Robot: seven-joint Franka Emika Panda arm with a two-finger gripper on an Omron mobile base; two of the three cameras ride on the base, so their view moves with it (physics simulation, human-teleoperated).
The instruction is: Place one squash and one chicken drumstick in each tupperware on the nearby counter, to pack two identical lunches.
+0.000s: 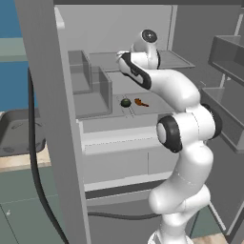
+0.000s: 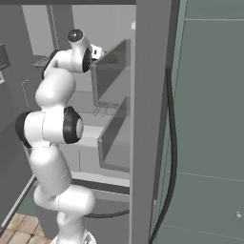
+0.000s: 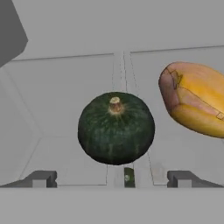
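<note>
In the hand view a round dark-green squash (image 3: 116, 128) with a tan stem lies on a pale fridge shelf, centred just beyond my gripper (image 3: 113, 179). The fingers stand wide apart and open, holding nothing. A plump golden-orange chicken drumstick (image 3: 197, 99) lies close to the right of that squash. In the left base view my hand reaches in at the upper shelf, while a squash (image 1: 126, 102) and a thin reddish-orange chicken drumstick (image 1: 140, 102) lie side by side on the shelf below. The dark grey tupperware (image 1: 18, 129) sits on the beige counter (image 1: 21, 160) at the left.
The fridge's grey side wall (image 1: 52, 124) stands between the shelves and the counter. Clear bins (image 1: 93, 90) occupy the left of the shelves. Door racks (image 1: 228, 57) hang at the right. A black cable (image 1: 34, 162) runs down beside the fridge.
</note>
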